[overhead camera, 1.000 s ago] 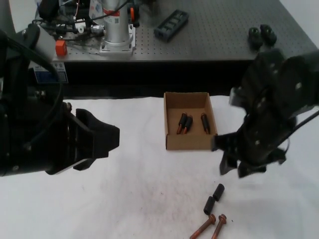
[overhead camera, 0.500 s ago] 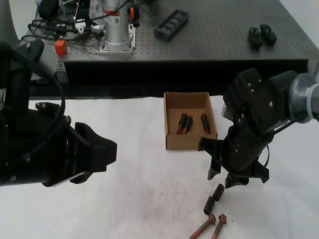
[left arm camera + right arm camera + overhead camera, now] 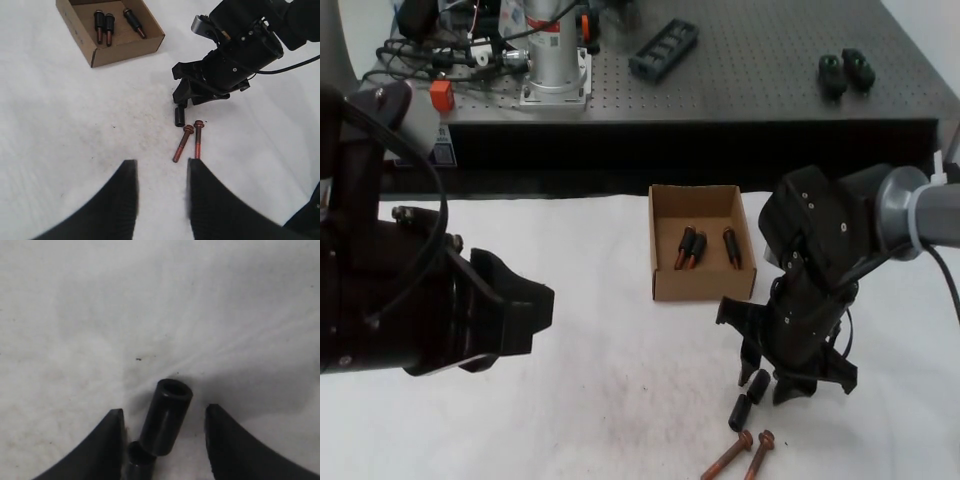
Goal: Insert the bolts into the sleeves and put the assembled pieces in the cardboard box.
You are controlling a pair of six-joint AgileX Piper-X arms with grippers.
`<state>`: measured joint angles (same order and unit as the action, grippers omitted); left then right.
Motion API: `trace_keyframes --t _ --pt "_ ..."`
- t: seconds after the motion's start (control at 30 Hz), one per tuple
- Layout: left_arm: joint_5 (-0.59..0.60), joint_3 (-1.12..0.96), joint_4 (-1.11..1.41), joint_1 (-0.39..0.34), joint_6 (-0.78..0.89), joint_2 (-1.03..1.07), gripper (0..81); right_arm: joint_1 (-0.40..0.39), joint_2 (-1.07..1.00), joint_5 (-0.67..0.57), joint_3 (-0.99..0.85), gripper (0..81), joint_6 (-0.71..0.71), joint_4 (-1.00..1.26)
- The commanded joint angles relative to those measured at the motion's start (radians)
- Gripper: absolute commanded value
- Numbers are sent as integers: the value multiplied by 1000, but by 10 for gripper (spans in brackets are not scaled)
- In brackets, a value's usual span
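Observation:
Two black sleeves lie on the white cloth in front of the cardboard box [image 3: 701, 284]. My right gripper [image 3: 769, 377] is low over the nearer-to-box sleeve [image 3: 758, 385], open, a finger on either side of it. In the right wrist view that sleeve [image 3: 166, 415] lies between the fingers [image 3: 109, 445], with the second sleeve's [image 3: 134, 459] end against it. The second sleeve [image 3: 740, 410] and two copper bolts [image 3: 727, 456] [image 3: 760, 453] lie just nearer the front edge. Three assembled pieces [image 3: 691, 247] lie in the box. My left gripper [image 3: 161, 165] hangs open and empty at the left.
A dark perforated bench [image 3: 740, 70] stands behind the cloth with a metal post [image 3: 552, 50], cables, a black block [image 3: 663, 48] and two small black parts [image 3: 845, 70]. Open white cloth [image 3: 620, 400] lies between the two arms.
My right gripper has come down and forward from beside the box's right corner onto the upper sleeve. The left arm has hardly moved.

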<state>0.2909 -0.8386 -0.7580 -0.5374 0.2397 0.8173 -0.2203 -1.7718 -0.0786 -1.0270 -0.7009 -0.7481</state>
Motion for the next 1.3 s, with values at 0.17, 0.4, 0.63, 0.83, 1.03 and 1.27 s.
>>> trace_keyframes --t 0.17,0.4,0.63,0.83,1.03,1.27 --pt "1 -7 3 0 -17 -1 246 -4 0 9 -3 195 -22 16" --pt "1 -7 3 0 -17 -1 246 -4 -8 -10 -3 235 -18 12" --pt "1 -7 3 0 -17 -1 246 -4 -36 -25 -3 261 -18 5" --pt "1 -7 3 0 -17 -1 246 -4 -36 -29 -3 80 -18 24" --pt "65 -7 -7 0 -109 41 246 -4 22 -21 -3 1 -11 32" --pt "89 -22 -4 -21 -274 277 246 1 206 -19 -3 1 133 7"
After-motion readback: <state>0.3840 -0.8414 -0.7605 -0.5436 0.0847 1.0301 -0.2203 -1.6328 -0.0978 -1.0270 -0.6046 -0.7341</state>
